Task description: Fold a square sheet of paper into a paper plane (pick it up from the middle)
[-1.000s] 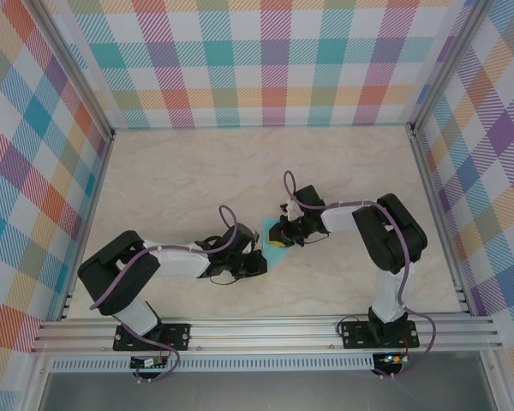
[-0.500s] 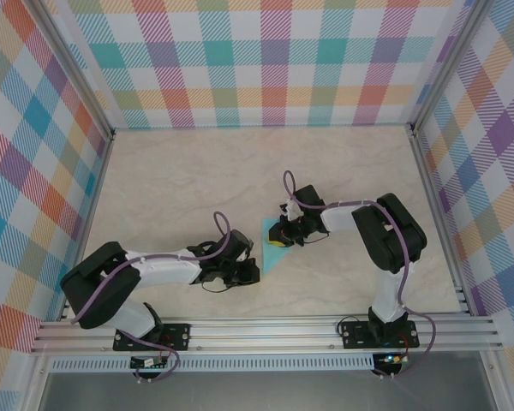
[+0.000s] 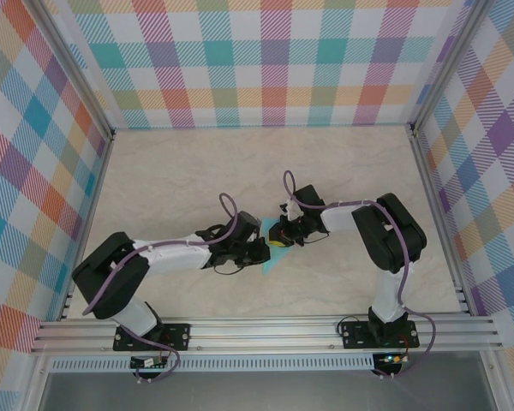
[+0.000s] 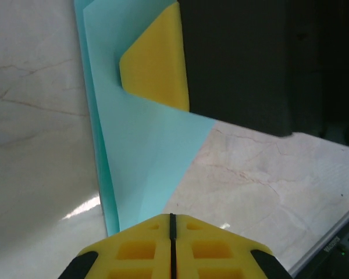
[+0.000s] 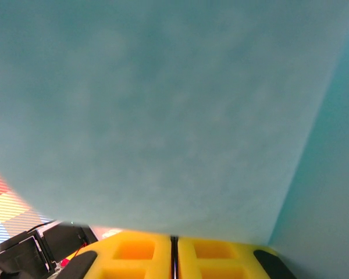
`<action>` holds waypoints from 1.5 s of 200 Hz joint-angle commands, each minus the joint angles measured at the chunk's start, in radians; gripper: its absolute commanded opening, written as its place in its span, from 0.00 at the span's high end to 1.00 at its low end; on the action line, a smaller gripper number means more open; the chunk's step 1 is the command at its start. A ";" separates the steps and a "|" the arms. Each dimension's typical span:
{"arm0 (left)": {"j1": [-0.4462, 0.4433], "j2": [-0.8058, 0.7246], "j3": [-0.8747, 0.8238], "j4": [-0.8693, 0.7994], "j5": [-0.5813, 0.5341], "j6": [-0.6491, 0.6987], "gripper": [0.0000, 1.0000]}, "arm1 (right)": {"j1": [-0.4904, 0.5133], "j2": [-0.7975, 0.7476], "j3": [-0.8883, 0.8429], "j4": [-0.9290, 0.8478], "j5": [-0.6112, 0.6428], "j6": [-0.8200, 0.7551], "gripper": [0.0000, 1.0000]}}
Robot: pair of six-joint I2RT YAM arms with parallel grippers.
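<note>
Standing by the rig, I see the left gripper stretched in from the left over the pale, marble-look table. In its own wrist view its yellow foam pads are pressed together, with only a hairline seam between them. The sheet of paper lies mid-table between the two grippers. It is thin, matte and light turquoise, folded to a narrow point (the left wrist view alone shows the doubled left edge). The paper's near tip meets the left pads; whether it is pinched I cannot tell. The right gripper is clenched too. One rounded yellow pad touches the paper, which blankets its own camera.
</note>
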 commanded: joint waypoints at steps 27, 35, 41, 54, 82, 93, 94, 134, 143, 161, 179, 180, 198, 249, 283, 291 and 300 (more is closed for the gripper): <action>0.011 0.121 0.026 0.004 -0.044 0.004 0.92 | 0.003 0.105 -0.038 -0.073 0.167 -0.012 0.90; 0.009 0.129 0.008 0.005 -0.044 -0.003 0.93 | 0.003 0.104 -0.039 -0.072 0.166 -0.013 0.90; 0.008 0.131 -0.010 0.014 -0.045 -0.015 0.93 | 0.003 0.102 -0.040 -0.072 0.165 -0.015 0.90; 0.009 0.133 -0.050 0.026 -0.048 -0.032 0.93 | 0.003 0.100 -0.039 -0.072 0.165 -0.017 0.90; 0.009 0.126 -0.115 0.033 -0.058 -0.048 0.96 | 0.003 0.073 -0.025 -0.070 0.141 -0.024 0.90; 0.007 0.117 -0.130 0.023 -0.067 -0.048 0.98 | 0.004 0.042 -0.007 -0.086 0.137 -0.034 0.90; 0.008 0.115 -0.132 0.023 -0.068 -0.048 0.98 | 0.004 0.038 -0.005 -0.088 0.137 -0.034 0.90; 0.007 0.094 -0.146 -0.009 -0.075 -0.015 1.00 | 0.002 -0.097 0.040 -0.143 0.145 -0.070 0.90; 0.008 0.093 -0.149 -0.003 -0.073 -0.014 1.00 | 0.002 -0.121 0.029 -0.139 0.147 -0.069 0.90; 0.009 0.097 -0.149 0.007 -0.067 -0.013 1.00 | 0.003 -0.140 -0.005 -0.109 0.124 -0.067 0.91; 0.007 0.103 -0.139 0.007 -0.061 -0.008 1.00 | 0.011 -0.146 -0.041 -0.061 0.096 -0.058 0.91; 0.008 0.104 -0.139 0.007 -0.062 -0.008 1.00 | 0.011 -0.146 -0.041 -0.059 0.095 -0.059 0.91; 0.009 0.109 -0.135 0.014 -0.059 -0.009 1.00 | 0.026 -0.128 -0.039 -0.046 0.079 -0.056 0.91; 0.009 0.120 -0.126 0.007 -0.056 -0.010 1.00 | 0.043 -0.054 -0.021 -0.033 0.129 -0.056 0.92; 0.008 0.122 -0.135 0.000 -0.057 -0.005 1.00 | 0.034 -0.016 -0.003 -0.068 0.218 -0.066 0.93; 0.008 0.122 -0.138 -0.002 -0.056 -0.004 1.00 | 0.027 -0.019 -0.006 -0.071 0.235 -0.063 0.92; 0.007 0.120 -0.144 -0.002 -0.055 -0.004 1.00 | 0.015 -0.021 -0.008 -0.069 0.238 -0.059 0.92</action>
